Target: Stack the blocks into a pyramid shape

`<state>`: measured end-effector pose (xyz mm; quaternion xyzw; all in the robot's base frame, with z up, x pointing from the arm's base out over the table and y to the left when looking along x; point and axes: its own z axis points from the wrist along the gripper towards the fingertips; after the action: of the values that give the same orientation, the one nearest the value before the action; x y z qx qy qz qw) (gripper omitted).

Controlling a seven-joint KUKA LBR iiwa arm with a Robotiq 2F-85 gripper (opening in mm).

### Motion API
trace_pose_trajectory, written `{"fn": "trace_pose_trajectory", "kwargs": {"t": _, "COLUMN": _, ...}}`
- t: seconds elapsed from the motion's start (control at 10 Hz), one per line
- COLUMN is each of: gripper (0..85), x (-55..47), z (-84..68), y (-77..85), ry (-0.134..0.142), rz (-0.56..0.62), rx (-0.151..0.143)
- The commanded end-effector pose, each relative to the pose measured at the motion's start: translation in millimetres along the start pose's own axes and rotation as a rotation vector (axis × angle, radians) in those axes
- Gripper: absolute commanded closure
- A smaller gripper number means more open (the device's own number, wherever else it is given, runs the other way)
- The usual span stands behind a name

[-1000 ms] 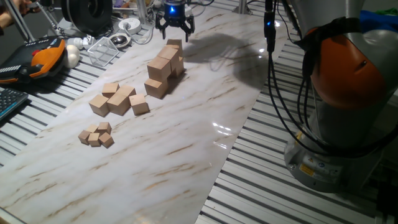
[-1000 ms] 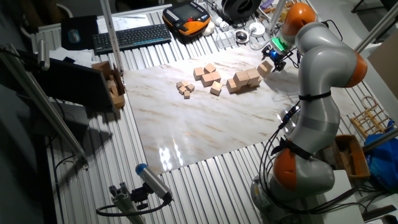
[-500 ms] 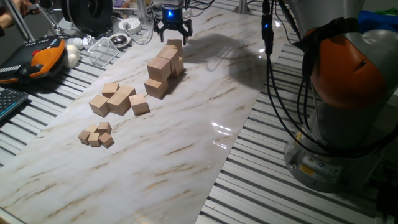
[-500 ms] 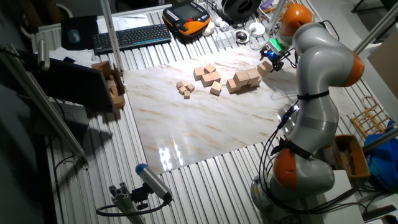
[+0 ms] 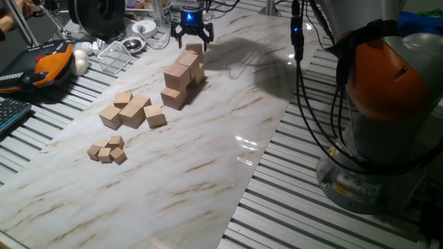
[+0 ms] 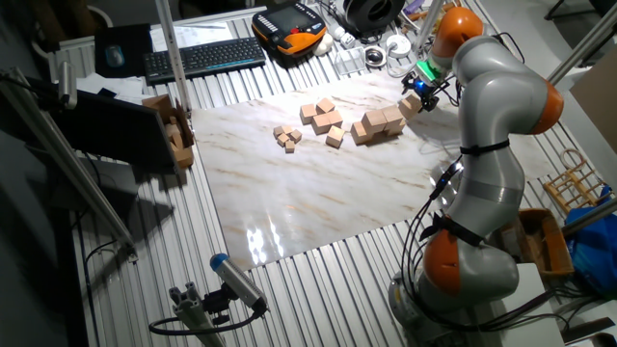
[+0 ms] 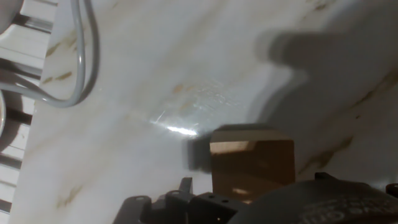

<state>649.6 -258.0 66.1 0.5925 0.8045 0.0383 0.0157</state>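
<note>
Several large tan blocks (image 5: 181, 75) stand bunched in a two-level cluster on the marble sheet; the other fixed view shows the blocks (image 6: 381, 122) too. One more block (image 5: 194, 49) sits at the far end of the cluster, alone on the sheet in the hand view, block (image 7: 252, 163). My gripper (image 5: 192, 34) hangs just above and behind that block, open, with nothing between its fingers. The other fixed view has the gripper (image 6: 424, 89) near the sheet's far corner.
Medium wooden cubes (image 5: 130, 111) and tiny cubes (image 5: 107, 150) lie nearer the front left of the sheet. A clear plastic box (image 5: 116, 55), a teach pendant (image 5: 43, 61) and cables (image 7: 74, 56) crowd the far left edge. The robot base (image 5: 387, 104) stands at right.
My gripper has moved slightly down toward the lone block, staying open. The blocks have not moved.
</note>
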Motion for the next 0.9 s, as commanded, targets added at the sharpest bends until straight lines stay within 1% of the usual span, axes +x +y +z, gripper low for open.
{"fn": "trace_pose_trajectory", "kwargs": {"t": 0.0, "gripper": 0.0, "x": 0.0, "z": 1.5, "y": 0.1, "ry": 0.002, "rz": 0.002, "rx": 0.001}}
{"fn": "trace_pose_trajectory", "kwargs": {"t": 0.1, "gripper": 0.0, "x": -0.1, "z": 3.7, "y": 0.4, "ry": 0.003, "rz": 0.006, "rx": 0.000}}
{"fn": "trace_pose_trajectory", "kwargs": {"t": 0.5, "gripper": 0.0, "x": -2.8, "z": 10.0, "y": -3.5, "ry": -0.014, "rz": 0.040, "rx": 0.007}}
{"fn": "trace_pose_trajectory", "kwargs": {"t": 0.8, "gripper": 0.0, "x": -3.0, "z": 13.7, "y": -5.5, "ry": -0.010, "rz": 0.044, "rx": 0.011}}
